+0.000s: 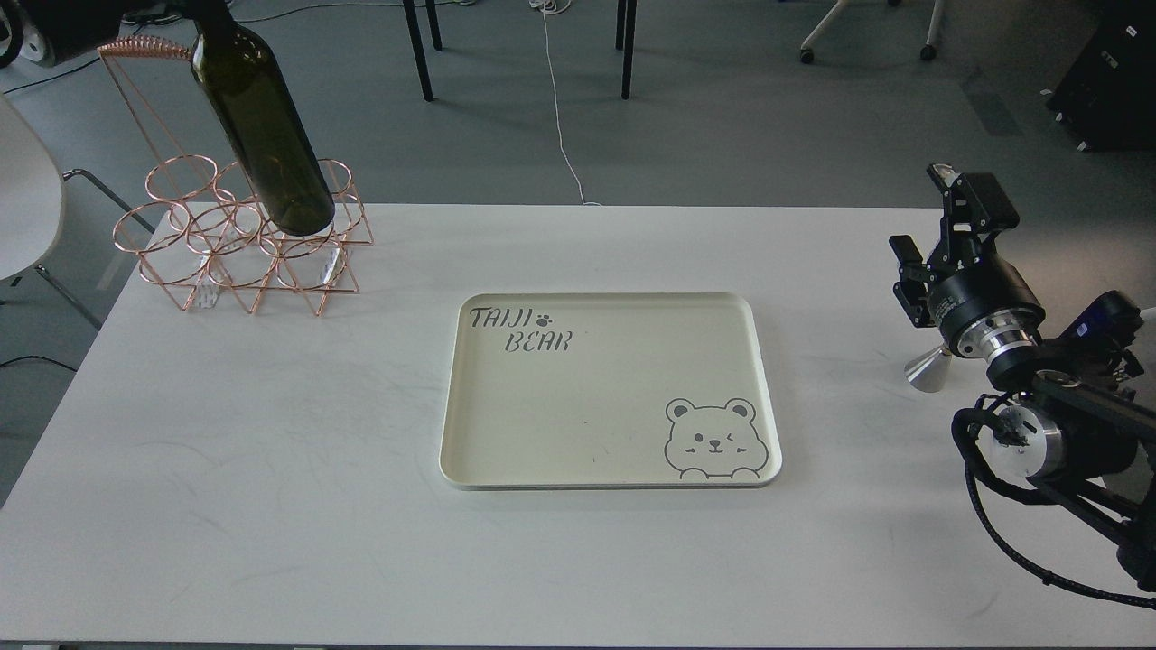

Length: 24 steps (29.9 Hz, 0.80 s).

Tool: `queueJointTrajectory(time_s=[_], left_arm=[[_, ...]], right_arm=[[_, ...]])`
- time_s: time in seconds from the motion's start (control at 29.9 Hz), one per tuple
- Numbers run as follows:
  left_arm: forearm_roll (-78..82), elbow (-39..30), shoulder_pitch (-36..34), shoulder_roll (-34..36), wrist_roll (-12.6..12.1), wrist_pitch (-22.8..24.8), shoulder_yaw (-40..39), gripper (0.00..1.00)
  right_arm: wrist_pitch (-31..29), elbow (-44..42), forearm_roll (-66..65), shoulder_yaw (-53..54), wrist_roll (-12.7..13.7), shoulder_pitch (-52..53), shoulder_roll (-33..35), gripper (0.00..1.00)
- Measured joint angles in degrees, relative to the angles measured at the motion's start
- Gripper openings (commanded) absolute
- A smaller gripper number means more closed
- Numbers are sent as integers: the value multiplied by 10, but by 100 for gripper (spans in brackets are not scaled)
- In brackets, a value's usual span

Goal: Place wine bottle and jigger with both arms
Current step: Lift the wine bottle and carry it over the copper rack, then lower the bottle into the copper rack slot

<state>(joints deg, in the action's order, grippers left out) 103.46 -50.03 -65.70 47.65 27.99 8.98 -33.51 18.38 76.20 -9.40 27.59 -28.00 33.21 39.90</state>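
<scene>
The wine bottle (266, 126) is dark olive green. It hangs tilted at the far left, with its base just over the rings of a copper wire rack (244, 253). Its neck runs out of the top edge of the head view, so what holds it is hidden. My left gripper's fingers are out of view. My right gripper (937, 227) is at the table's right edge with its fingers spread apart and nothing between them. The jigger (927, 368) shows as a shiny steel cone on the table, partly hidden behind my right wrist.
A cream tray (452, 433) with a bear drawing and "TAIJI BEAR" lies mid-table. The white table (226, 469) ends near the rack at the back. A pale chair (27, 208) stands off the left side. Table legs and cables are on the floor behind.
</scene>
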Motion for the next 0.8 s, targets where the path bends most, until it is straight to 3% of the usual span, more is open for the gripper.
queueJointTrajectory(time_s=[0.8], left_arm=[[0,11,7,-3,0,-15,13,5]], right_arm=[[1,0,0,1,0,0,0,96]])
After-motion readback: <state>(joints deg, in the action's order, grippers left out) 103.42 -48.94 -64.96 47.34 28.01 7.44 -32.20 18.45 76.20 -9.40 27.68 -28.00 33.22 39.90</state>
